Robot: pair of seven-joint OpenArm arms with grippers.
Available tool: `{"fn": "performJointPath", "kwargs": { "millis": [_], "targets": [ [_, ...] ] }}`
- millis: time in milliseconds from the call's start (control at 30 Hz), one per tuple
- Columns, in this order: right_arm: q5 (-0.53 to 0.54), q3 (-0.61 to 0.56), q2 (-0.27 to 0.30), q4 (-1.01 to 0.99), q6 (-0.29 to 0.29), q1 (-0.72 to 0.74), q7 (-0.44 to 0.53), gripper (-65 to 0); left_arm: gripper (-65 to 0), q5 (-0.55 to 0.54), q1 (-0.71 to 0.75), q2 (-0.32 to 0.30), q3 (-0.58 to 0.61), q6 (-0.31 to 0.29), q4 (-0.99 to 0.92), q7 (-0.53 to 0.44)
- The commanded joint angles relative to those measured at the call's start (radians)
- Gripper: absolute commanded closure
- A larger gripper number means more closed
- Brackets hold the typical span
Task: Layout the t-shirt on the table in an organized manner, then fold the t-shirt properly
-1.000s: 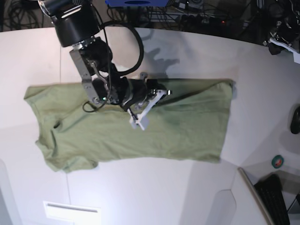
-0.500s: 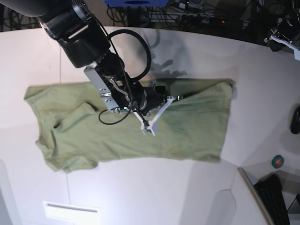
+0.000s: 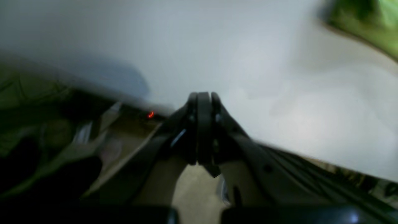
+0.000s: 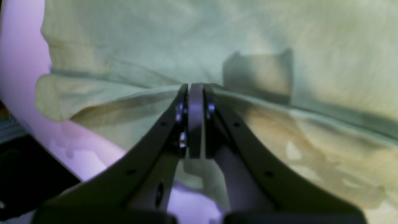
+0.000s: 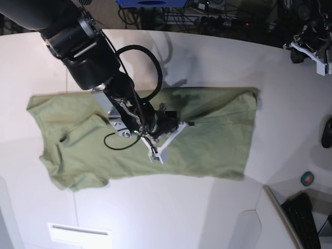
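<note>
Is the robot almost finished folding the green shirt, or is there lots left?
Lots left. Done: the t-shirt lies mostly spread on the table, though one sleeve near the collar is flipped over. In hand: the right gripper is shut, pinching a ridge of cloth along the shirt's middle. The left gripper is shut and empty at the table's edge. No proper fold shows yet.

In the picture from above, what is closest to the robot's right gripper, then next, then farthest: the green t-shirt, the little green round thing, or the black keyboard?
From the right gripper:
1. Olive-green cotton t-shirt, directly beneath it.
2. Small green round roll, far toward the picture's right edge.
3. Black keyboard, in the bottom-right corner.
The last two are nearly tied.
</note>
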Motion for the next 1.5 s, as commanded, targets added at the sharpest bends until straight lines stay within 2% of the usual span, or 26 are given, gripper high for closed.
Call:
{"fn": "performJointPath", "kwargs": {
  "millis": [0, 133, 267, 400, 467, 567, 667, 767, 933, 1033, 1167, 1333, 1467],
  "targets": [
    [0.01, 0.002, -0.009, 0.018, 0.009, 0.041, 0.014, 0.0, 0.0, -0.011, 0.011, -0.006, 0.014, -0.007, 0.048, -0.015],
    [0.01, 0.002, 0.001, 0.076, 0.009, 0.047, -0.036, 0.0, 0.0, -0.011, 0.009, 0.027, 0.121, 0.001, 0.137, -0.014],
    [0.01, 0.028, 0.063, 0.297, 0.006, -0.004, -0.099, 0.0, 0.0, -0.011, -0.038, 0.028, 0.282, 0.005, 0.136, -0.014],
    [0.01, 0.164, 0.104, 0.488, -0.054, -0.062, -0.234, 0.0, 0.0, -0.011, -0.107, 0.03, 0.41, 0.096, 0.105, -0.014],
    [0.009, 0.226, 0.13, 0.546, -0.057, -0.088, -0.308, 0.0, 0.0, -0.012, -0.144, 0.028, 0.47, 0.137, 0.096, -0.014],
    [0.009, 0.292, 0.167, 0.589, -0.057, -0.143, -0.366, 0.0, 0.0, -0.011, -0.204, 0.028, 0.536, 0.182, 0.073, -0.014],
    [0.009, 0.326, 0.206, 0.595, -0.057, -0.208, -0.363, 0.0, 0.0, -0.011, -0.274, 0.027, 0.589, 0.214, 0.004, -0.014],
    [0.007, 0.332, 0.229, 0.595, -0.057, -0.251, -0.36, 0.0, 0.0, -0.011, -0.336, 0.025, 0.623, 0.219, -0.074, -0.014],
    [0.009, 0.332, 0.245, 0.595, -0.055, -0.295, -0.302, 0.0, 0.0, -0.009, -0.402, 0.024, 0.632, 0.219, -0.145, -0.014],
    [0.009, 0.332, 0.245, 0.595, -0.055, -0.306, -0.302, 0.0, 0.0, -0.009, -0.44, 0.022, 0.632, 0.219, -0.168, -0.014],
    [0.009, 0.328, 0.245, 0.595, -0.055, -0.317, -0.302, 0.0, 0.0, -0.009, -0.478, 0.022, 0.629, 0.219, -0.16, -0.012],
    [0.004, 0.328, 0.245, 0.587, -0.055, -0.327, -0.3, 0.0, 0.0, -0.009, -0.451, 0.027, 0.634, 0.219, -0.048, 0.107],
    [0.004, 0.328, 0.244, 0.587, -0.055, -0.329, -0.299, 0.0, 0.0, -0.009, -0.405, 0.027, 0.677, 0.219, -0.014, 0.117]
  ]
}}
